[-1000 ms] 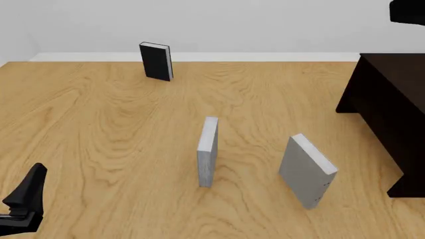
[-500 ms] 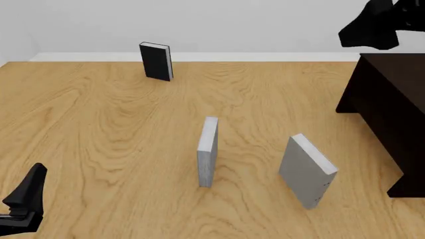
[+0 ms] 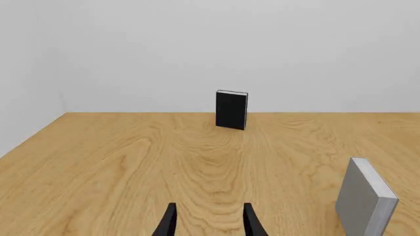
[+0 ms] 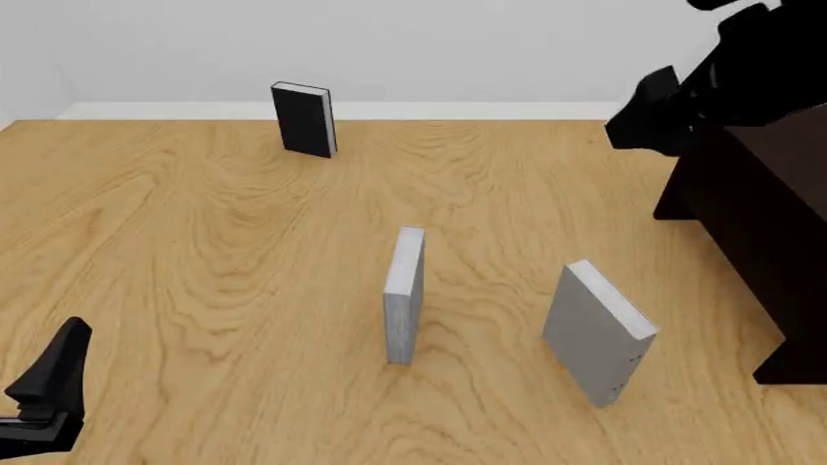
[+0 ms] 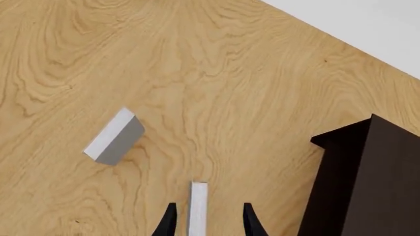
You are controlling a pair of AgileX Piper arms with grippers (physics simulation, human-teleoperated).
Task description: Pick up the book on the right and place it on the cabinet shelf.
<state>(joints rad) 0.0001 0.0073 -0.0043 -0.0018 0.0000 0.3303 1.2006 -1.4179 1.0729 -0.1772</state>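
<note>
The book (image 4: 597, 331), thick and light grey, stands upright near the table's right front, a short way left of the dark cabinet (image 4: 762, 223). The cabinet shelf is hidden; only dark outer faces show. My right gripper (image 4: 646, 121) hangs high above the cabinet's far left corner, open and empty. In the right wrist view the book (image 5: 196, 211) lies far below, seen between the open gripper (image 5: 209, 209) fingers, beside the cabinet (image 5: 367, 182). My left gripper (image 4: 52, 383) rests low at the front left, and the left wrist view shows that gripper (image 3: 208, 211) open and empty.
A slimmer grey book (image 4: 405, 295) stands edge-on mid-table; it also shows in the wrist views as a grey book (image 5: 115, 136) and a grey book (image 3: 364, 196). A black book (image 4: 304, 118) stands at the far side, the same black book (image 3: 231, 109) ahead of the left gripper.
My right arm has swung down and left from the top right corner, further into the front view. The books and the left arm have not moved.
</note>
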